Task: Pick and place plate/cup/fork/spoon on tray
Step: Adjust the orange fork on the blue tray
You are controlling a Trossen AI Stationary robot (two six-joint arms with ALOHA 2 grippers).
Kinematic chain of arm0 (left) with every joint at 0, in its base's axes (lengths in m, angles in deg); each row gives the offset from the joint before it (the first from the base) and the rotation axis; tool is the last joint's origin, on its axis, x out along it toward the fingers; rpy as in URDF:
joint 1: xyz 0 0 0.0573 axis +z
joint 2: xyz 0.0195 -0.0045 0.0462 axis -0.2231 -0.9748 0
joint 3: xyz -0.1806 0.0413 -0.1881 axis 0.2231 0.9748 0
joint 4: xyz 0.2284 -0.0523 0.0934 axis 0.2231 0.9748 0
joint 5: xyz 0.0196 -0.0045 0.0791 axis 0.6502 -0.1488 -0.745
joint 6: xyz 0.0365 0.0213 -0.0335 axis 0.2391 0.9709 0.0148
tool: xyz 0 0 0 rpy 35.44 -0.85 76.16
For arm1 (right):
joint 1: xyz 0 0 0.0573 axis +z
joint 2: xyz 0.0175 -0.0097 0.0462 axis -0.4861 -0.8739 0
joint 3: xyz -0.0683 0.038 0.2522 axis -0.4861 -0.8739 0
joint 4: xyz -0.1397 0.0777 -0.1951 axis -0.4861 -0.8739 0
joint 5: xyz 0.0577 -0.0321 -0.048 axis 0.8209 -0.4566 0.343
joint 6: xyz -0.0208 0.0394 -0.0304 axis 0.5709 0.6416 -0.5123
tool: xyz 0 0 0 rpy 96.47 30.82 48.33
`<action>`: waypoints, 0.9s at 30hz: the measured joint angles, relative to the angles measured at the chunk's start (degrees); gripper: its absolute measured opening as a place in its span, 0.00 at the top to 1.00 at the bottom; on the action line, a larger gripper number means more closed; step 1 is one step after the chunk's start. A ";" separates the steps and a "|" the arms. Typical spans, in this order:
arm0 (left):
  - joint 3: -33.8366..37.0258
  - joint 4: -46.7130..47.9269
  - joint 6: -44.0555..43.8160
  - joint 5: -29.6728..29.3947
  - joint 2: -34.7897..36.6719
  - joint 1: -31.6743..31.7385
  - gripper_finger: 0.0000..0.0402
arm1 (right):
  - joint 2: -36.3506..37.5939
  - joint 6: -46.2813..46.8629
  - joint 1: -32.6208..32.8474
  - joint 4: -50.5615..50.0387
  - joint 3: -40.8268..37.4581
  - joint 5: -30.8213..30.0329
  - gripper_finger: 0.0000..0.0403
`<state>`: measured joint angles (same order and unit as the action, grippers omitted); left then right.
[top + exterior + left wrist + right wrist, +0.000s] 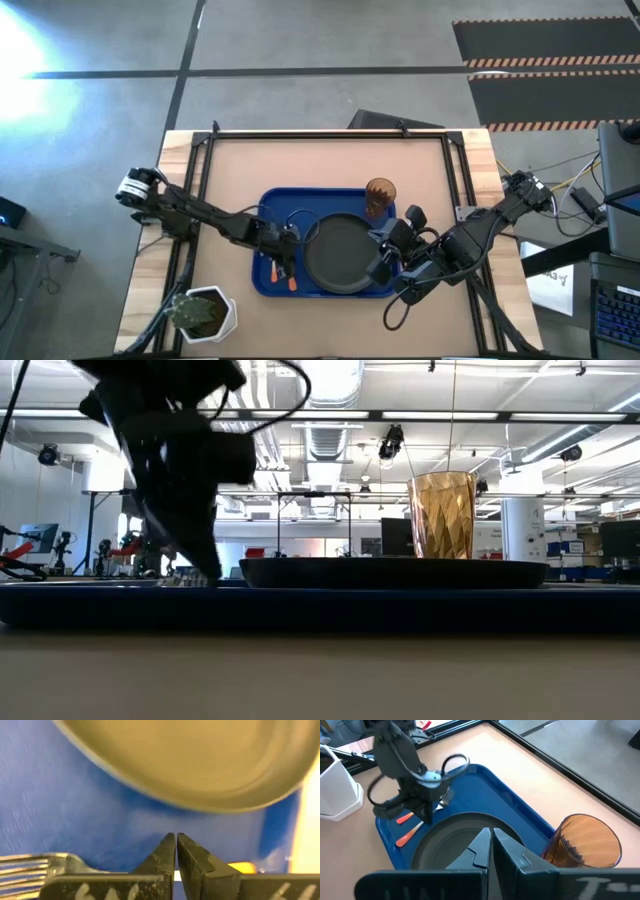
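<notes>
The blue tray (280, 210) lies mid-table. On it rest the dark plate (340, 255) and, at its far right corner, the upright amber cup (380, 195). The fork lies on the tray's left part, its tines (30, 867) showing. Beside it is a second orange handle (407, 837), the spoon's; its bowl is hidden behind my left gripper. My left gripper (176, 840) is shut, tips down at the tray over the fork's neck. My right gripper (491, 837) is shut above the plate's right part and holds nothing. My left gripper points its shut fingers (162, 857) steeply down at the tray, and the fork (70, 865) runs crosswise behind them. The fingers hide that spot, so I cannot tell whether they touch the fork.
A white pot with a green plant (205, 312) stands at the table's near left corner. A black frame rail (330, 133) runs along the far edge of the table. Bare tabletop lies between the tray and the rail.
</notes>
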<state>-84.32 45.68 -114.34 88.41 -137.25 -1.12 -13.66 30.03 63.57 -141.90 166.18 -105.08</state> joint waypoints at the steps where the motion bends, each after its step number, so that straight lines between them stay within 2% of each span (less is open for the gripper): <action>1: -0.20 -0.10 0.01 0.00 0.76 -0.05 1.00 | 0.00 -0.05 0.00 0.00 0.00 0.01 0.98; 4: -0.28 0.07 -0.01 -0.26 3.20 -0.23 1.00 | 0.00 -0.09 0.00 0.00 0.00 0.01 0.98; 9: 0.17 5.77 -1.51 -3.81 5.64 -1.25 1.00 | 0.00 -1.21 0.00 -0.02 0.00 0.03 0.98; 27: 1.03 6.69 -5.71 -4.49 3.21 -3.46 1.00 | 0.00 -2.11 0.00 -1.29 0.00 0.03 0.98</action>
<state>-83.30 52.37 -120.05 83.93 -134.03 -4.58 -13.66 27.92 63.57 -143.19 166.18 -105.05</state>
